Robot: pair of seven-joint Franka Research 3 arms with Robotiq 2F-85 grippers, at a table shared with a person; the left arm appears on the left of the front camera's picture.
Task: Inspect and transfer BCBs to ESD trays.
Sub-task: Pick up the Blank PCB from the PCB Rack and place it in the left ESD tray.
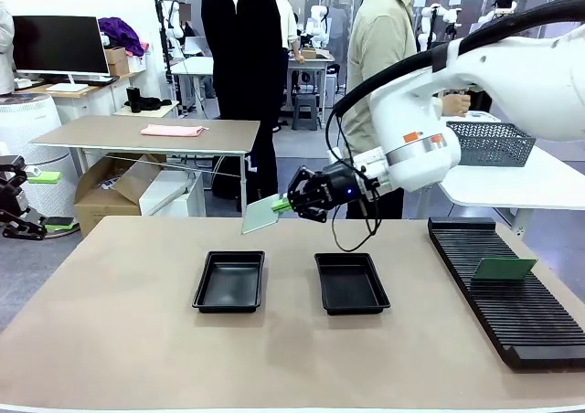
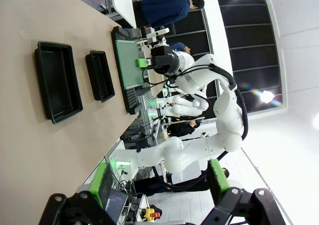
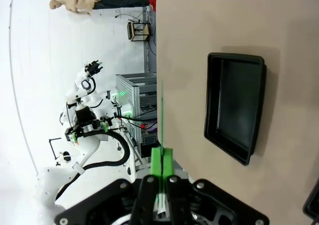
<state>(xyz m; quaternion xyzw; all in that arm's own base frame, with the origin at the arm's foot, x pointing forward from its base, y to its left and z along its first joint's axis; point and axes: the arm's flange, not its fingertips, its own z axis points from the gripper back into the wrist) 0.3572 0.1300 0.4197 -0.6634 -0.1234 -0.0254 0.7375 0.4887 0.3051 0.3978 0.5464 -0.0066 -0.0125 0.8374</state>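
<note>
Right arm (image 1: 512, 70) stretched across to mid-table.
The right gripper (image 1: 281, 204) clamps a thin flat green circuit board (image 1: 260, 215), aloft behind two shallow black plastic trays (image 1: 228, 255); the left gripper (image 1: 46, 200) hangs open-jawed at far left.

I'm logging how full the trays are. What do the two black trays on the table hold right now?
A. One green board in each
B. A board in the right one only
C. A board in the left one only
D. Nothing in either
D: the left tray and the right tray both show bare floors, while a green board hangs in the air behind them, the right gripper holding it with jaws shut on its edge.
</note>
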